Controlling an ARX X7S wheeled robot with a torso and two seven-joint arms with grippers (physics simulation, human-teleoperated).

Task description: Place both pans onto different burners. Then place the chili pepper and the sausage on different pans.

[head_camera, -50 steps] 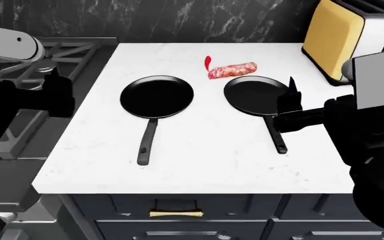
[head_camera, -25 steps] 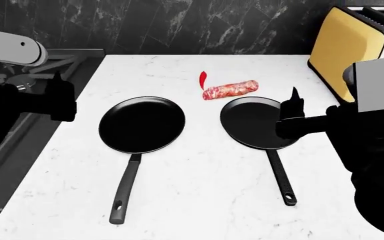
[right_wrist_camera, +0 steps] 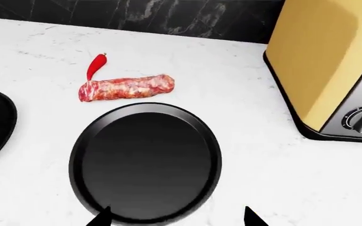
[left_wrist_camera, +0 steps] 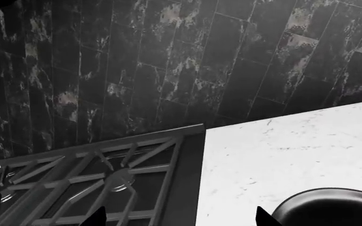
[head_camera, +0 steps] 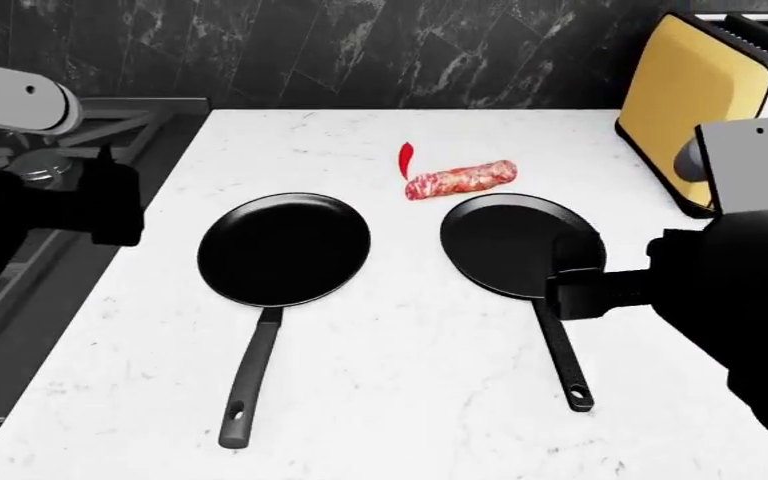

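Observation:
Two black pans lie on the white counter, handles pointing toward me. The left pan (head_camera: 284,248) shows partly in the left wrist view (left_wrist_camera: 332,209). The right pan (head_camera: 511,240) fills the right wrist view (right_wrist_camera: 146,162). Behind them lie the sausage (head_camera: 460,180) (right_wrist_camera: 127,87) and the small red chili pepper (head_camera: 406,158) (right_wrist_camera: 96,66). My right gripper (head_camera: 574,290) (right_wrist_camera: 176,217) is open, its fingertips straddling the right pan's near rim where the handle (head_camera: 560,360) starts. My left gripper (head_camera: 111,200) (left_wrist_camera: 179,219) is open and empty over the stove's edge, beside a burner (left_wrist_camera: 115,181).
A yellow toaster (head_camera: 691,110) (right_wrist_camera: 325,66) stands at the counter's back right. The stove's black grates (head_camera: 104,125) lie left of the counter under my left arm. A dark marble wall (left_wrist_camera: 168,61) runs along the back.
The head view first moved in closer over the counter. My right gripper has since dropped toward the right pan's handle base. The left arm shifted slightly left. Pans and food have not moved.

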